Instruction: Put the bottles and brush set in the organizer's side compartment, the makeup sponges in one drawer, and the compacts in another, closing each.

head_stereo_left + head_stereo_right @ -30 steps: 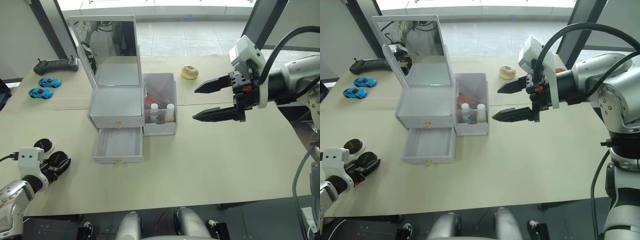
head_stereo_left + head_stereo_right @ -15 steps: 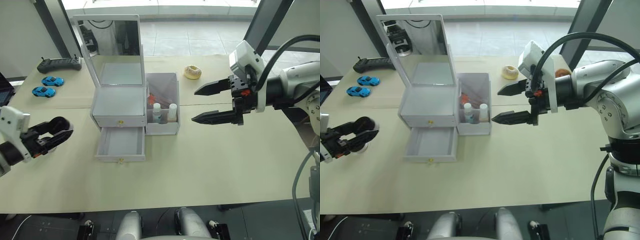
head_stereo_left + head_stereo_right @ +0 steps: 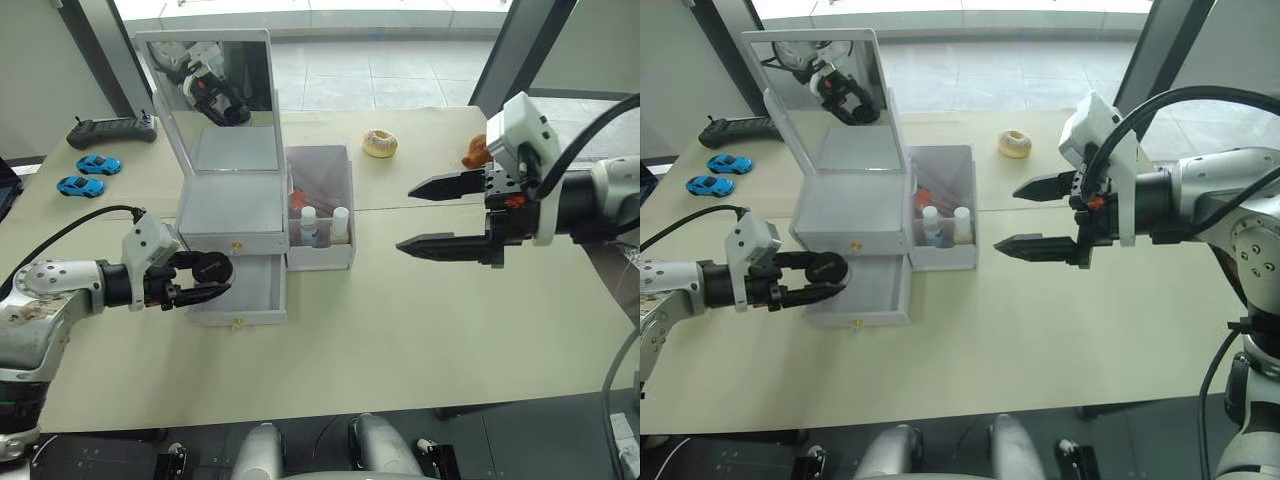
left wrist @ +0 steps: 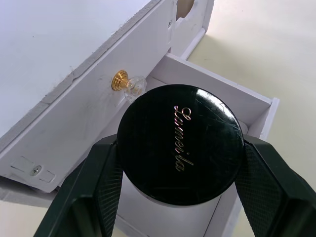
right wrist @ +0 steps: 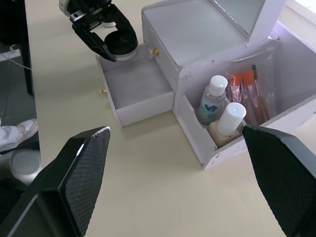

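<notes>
The white organizer (image 3: 232, 213) stands mid-table, its upper drawer (image 3: 236, 242) shut and its lower drawer (image 3: 247, 287) pulled open. My left gripper (image 3: 820, 272) is shut on a round black compact (image 4: 180, 143) and holds it over the open drawer's left side. The side compartment (image 3: 346, 195) holds the clear bottle (image 5: 212, 98), the beige bottle (image 5: 228, 121) and the brush set (image 5: 247, 89). My right gripper (image 3: 405, 217) hangs open, with nothing in it, above the table to the right of the side compartment. The makeup sponges are out of view.
The mirror lid (image 3: 225, 100) stands upright at the organizer's back. A doughnut toy (image 3: 379, 143) lies at the far middle and an orange object (image 3: 473, 152) at the far right. A black controller (image 3: 110, 130) and two blue toy cars (image 3: 80, 186) lie far left.
My left gripper has lifted a compact from the table's near left edge and carried it right to the open lower drawer. My right gripper has drawn back slightly to the right.
</notes>
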